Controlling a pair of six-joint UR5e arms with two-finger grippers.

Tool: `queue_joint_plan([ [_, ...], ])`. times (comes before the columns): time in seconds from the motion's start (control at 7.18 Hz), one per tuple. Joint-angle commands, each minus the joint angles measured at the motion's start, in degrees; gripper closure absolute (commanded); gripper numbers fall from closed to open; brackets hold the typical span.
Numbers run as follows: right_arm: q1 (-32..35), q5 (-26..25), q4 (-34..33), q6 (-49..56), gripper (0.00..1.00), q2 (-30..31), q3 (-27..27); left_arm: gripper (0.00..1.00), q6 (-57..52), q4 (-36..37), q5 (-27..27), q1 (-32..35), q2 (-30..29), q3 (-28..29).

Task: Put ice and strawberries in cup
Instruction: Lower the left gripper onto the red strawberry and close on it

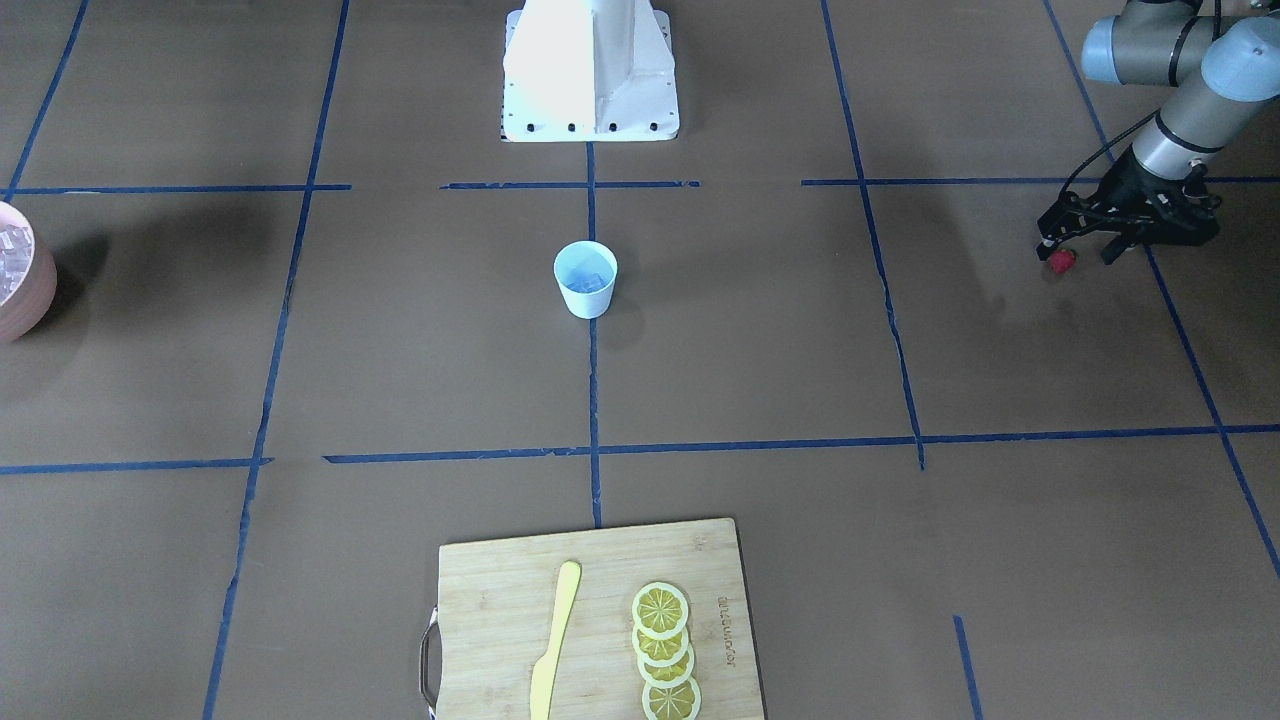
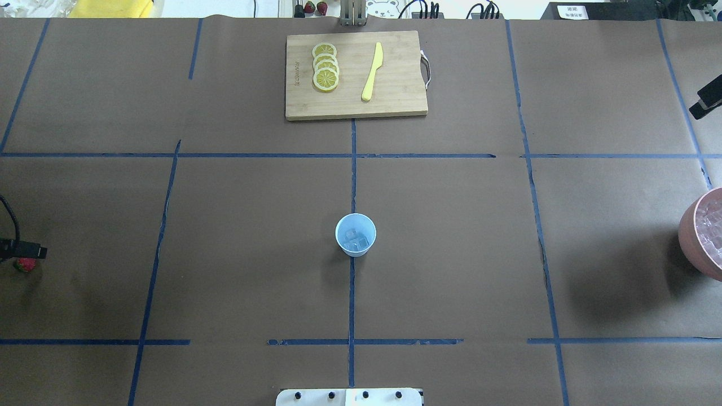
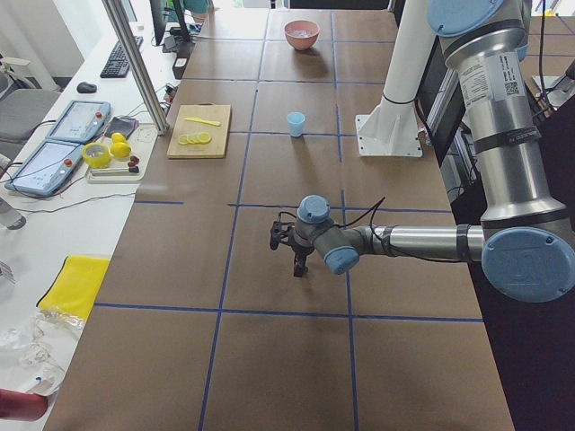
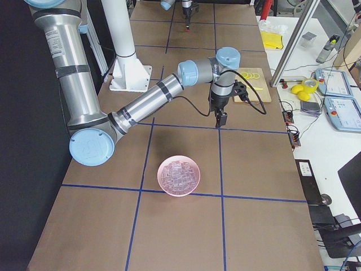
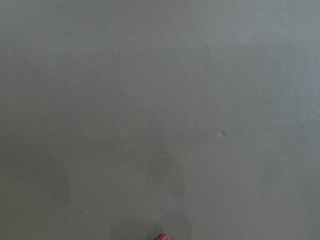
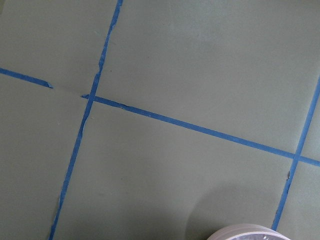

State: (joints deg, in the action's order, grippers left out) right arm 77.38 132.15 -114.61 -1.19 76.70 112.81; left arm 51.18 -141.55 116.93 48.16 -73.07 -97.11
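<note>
At the overhead view's left edge the left gripper [image 2: 25, 249] is hovering just over the strawberry [image 2: 25, 264]. Its jaws are not pinching the fruit. In the middle the cup [image 2: 356, 253] is standing upright, holding ice [image 2: 356, 239]. At top centre a cutting board [image 2: 395, 90] is carrying lemon slices [image 2: 325, 67] and a yellow knife [image 2: 372, 73]. At the right edge a pink bowl [image 2: 689, 237] is holding more cubes [image 2: 712, 225]. The right gripper [image 2: 708, 101] is peeking in farther up that edge, and I cannot tell how wide it is.

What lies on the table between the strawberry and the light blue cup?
Only bare brown table cover, crossed by one blue tape line. The overhead view shows the strawberry and cup with no object between them.
</note>
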Motion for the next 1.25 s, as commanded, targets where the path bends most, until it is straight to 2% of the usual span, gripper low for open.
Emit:
queue_joint_plan([
  [0.0, 0.23, 0.47, 0.00, 0.14, 0.01, 0.12, -0.05, 0.02, 0.58, -1.98, -1.09, -1.32, 0.03, 2.36],
  [0.42, 0.23, 0.47, 0.00, -0.13, 0.01, 0.12, -0.05, 0.06, 0.76, -2.50, -0.83, -1.40, 0.30, 2.46],
  [0.56, 0.23, 0.47, 0.00, -0.13, 0.01, 0.12, -0.05, 0.13, 0.76, -2.51, -0.74, -1.40, 0.38, 2.46],
  [0.7, 0.23, 0.39, 0.00, -0.13, 0.01, 0.12, -0.14, 0.26, 0.76, -2.42, -0.74, -1.40, 0.39, 2.46],
  [0.98, 0.23, 0.39, 0.00, -0.13, 0.01, 0.12, -0.14, 0.70, 0.59, -2.42, -0.74, -1.40, 0.39, 2.37],
  [1.11, 0.31, 0.47, 0.00, -0.13, 0.01, 0.12, -0.14, 0.85, 0.41, -2.42, -0.74, -1.40, 0.47, 2.37],
])
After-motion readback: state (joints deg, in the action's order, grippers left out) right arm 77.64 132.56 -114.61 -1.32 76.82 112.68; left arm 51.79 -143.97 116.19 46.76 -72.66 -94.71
